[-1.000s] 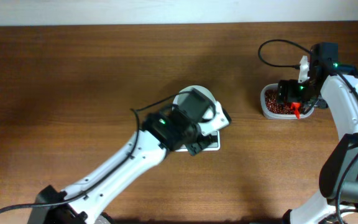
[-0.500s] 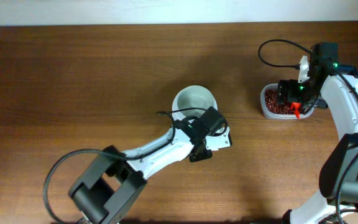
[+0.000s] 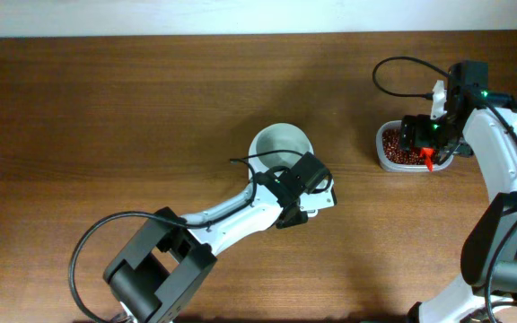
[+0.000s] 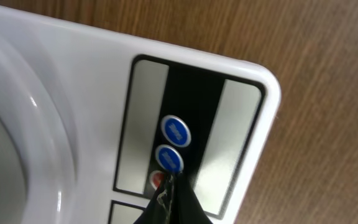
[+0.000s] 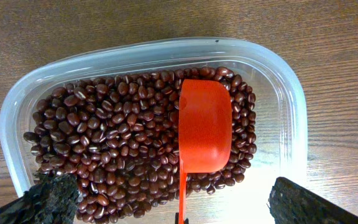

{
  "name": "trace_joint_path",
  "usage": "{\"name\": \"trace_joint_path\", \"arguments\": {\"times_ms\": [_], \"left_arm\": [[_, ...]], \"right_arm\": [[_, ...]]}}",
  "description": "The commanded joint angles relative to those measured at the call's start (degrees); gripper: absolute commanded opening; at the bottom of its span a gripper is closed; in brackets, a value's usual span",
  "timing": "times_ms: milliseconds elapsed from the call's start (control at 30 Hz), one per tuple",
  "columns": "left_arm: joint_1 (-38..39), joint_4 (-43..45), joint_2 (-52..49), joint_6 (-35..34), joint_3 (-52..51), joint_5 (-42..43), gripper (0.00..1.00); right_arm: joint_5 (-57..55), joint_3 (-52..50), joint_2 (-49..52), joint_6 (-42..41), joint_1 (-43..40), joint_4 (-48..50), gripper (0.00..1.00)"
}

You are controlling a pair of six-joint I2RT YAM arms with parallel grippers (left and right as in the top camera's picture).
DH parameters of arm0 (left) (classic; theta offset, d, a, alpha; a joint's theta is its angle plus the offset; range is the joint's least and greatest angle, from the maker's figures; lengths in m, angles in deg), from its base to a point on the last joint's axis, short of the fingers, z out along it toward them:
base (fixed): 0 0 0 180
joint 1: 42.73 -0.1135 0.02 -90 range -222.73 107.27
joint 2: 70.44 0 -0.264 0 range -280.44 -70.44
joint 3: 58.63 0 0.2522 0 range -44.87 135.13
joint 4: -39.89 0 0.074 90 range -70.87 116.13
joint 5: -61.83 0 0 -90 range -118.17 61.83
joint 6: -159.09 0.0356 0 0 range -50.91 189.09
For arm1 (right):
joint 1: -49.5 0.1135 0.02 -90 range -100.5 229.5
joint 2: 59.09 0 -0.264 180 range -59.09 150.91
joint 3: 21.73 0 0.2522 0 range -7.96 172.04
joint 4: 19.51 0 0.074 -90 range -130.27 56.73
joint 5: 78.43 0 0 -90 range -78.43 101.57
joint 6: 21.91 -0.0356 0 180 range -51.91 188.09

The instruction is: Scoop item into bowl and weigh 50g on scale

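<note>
The white bowl (image 3: 281, 146) sits on the white scale (image 3: 326, 201), whose front corner shows beside it. My left gripper (image 3: 305, 199) is shut and low over that front. In the left wrist view its tip (image 4: 169, 186) rests at the red button (image 4: 157, 180), below two blue buttons (image 4: 175, 129) on the scale's panel (image 4: 92, 74). My right gripper (image 3: 417, 144) hangs open above the clear tub (image 5: 278, 81) of red-brown beans (image 5: 117, 137). An orange-red scoop (image 5: 204, 130) lies face down on the beans, its handle running back between the wide-open fingers (image 5: 48, 199).
The tub (image 3: 386, 161) stands at the right of the brown wooden table (image 3: 106, 117), well apart from the bowl and scale in the middle. A black cable (image 3: 393, 67) loops above the right arm. A pale wall edge runs along the table's far side.
My left arm has swung down and back, uncovering the bowl and bringing its shut tip onto the scale's button panel. The right arm has not moved.
</note>
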Motion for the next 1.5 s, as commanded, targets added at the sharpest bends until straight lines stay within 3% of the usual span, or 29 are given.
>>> {"name": "trace_joint_path", "arguments": {"times_ms": [0,667,900,1067,1367,1467], "left_arm": [[-0.2,-0.1,-5.0,0.9,-1.4,-0.2,0.00],[-2.0,1.1,-5.5,0.9,-0.7,-2.1,0.00],[-2.1,-12.5,11.6,-0.5,7.6,14.5,0.00],[-2.9,-12.2,20.2,-2.4,7.6,14.0,0.00],[-19.1,-3.1,20.5,-25.6,8.2,14.0,0.00],[-27.8,1.4,20.5,-32.8,8.2,14.0,0.00]], "right_arm": [[-0.3,0.1,0.3,0.1,0.3,0.0,0.99],[-0.3,0.1,0.3,0.1,0.3,0.0,0.99],[-0.3,0.1,0.3,0.1,0.3,0.0,0.99],[-0.3,0.1,0.3,0.1,0.3,0.0,0.99],[-0.3,0.1,0.3,0.1,0.3,0.0,0.99],[-0.3,0.1,0.3,0.1,0.3,0.0,0.99]]}}
